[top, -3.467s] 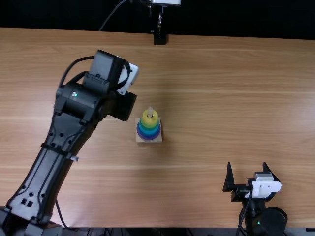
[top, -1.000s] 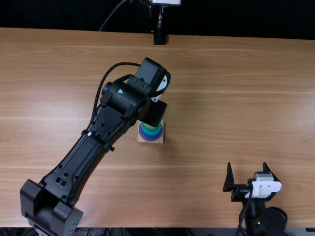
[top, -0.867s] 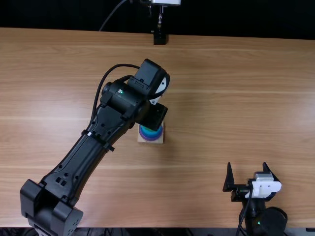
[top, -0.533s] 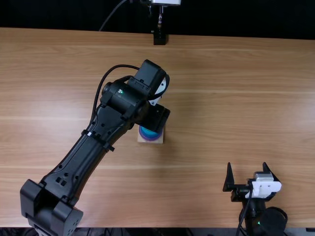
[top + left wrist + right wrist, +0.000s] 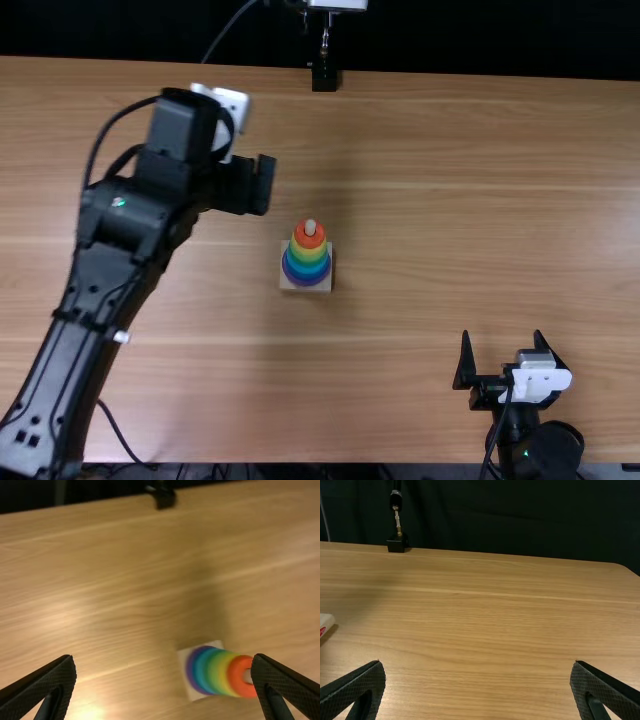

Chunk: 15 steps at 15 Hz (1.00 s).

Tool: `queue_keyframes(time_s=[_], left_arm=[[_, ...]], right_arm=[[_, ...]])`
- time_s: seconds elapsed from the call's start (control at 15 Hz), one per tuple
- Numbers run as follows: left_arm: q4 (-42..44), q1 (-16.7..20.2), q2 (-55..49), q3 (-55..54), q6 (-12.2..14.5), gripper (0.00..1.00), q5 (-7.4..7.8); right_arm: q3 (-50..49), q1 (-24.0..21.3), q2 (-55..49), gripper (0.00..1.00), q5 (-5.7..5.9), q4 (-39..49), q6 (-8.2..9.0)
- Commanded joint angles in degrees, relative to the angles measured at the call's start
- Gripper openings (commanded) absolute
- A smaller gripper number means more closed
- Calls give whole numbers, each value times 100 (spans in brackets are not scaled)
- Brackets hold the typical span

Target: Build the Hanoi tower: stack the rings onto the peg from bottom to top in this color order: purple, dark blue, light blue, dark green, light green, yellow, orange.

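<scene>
Table: light brown wooden top (image 5: 450, 200) with straight grain running sideways; its far right corner looks rounded in the right wrist view.
Backdrop: black, faintly folded cloth (image 5: 520, 515) behind the far edge.
Stand: small black block base (image 5: 324, 79) at the table's far edge, left of the backdrop's middle in the right wrist view, with an upright metal rod (image 5: 325, 38) above it.
Fitting: white, flat-bottomed piece (image 5: 338, 4) at the rod's top, cut off by the top view's edge.
Cord: thin grey line (image 5: 228, 28), probably a cable, slanting across the dark area left of the stand.
</scene>
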Motion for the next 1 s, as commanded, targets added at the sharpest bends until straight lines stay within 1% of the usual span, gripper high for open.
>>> queue_keyframes(time_s=[0.0, 0.13, 0.27, 0.33, 0.4, 0.47, 0.53, 0.6, 0.67, 0.73, 0.8, 0.93], left_arm=[[144, 251, -509, -469, 24, 100, -55], [650, 691, -1195, -1357, 108, 100, -86], [1536, 1165, -1880, -2306, 108, 100, -86], [1979, 1288, -2232, -2781, 108, 100, -86], [2348, 1323, -2592, -3238, 214, 100, -86], [2633, 1341, -2917, -3642, 498, 100, -97], [2876, 1341, -3251, -3976, 910, 100, -202], [3161, 1341, -3638, -4380, 1395, 100, -339], [3456, 1350, -4007, -4855, 1838, 100, -361], [3730, 1350, -4429, -5329, 2017, 100, -361], [3930, 1359, -4921, -5804, 2017, 100, -361], [4015, 1420, -5941, -6709, 1996, 100, -350]], right_arm=[[-280, -24, -106, 100, 55, -392, -18], [-280, -24, -106, 100, 55, -392, -18], [-280, -24, -106, 100, 55, -392, -18], [-280, -24, -106, 100, 55, -392, -18], [-280, -24, -106, 100, 55, -392, -18], [-280, -24, -106, 100, 55, -392, -18], [-280, -24, -106, 100, 55, -392, -18], [-280, -24, -106, 100, 55, -392, -18], [-280, -24, -106, 100, 55, -392, -18], [-280, -24, -106, 100, 55, -392, -18], [-280, -24, -106, 100, 55, -392, -18], [-280, -24, -106, 100, 55, -392, -18]])
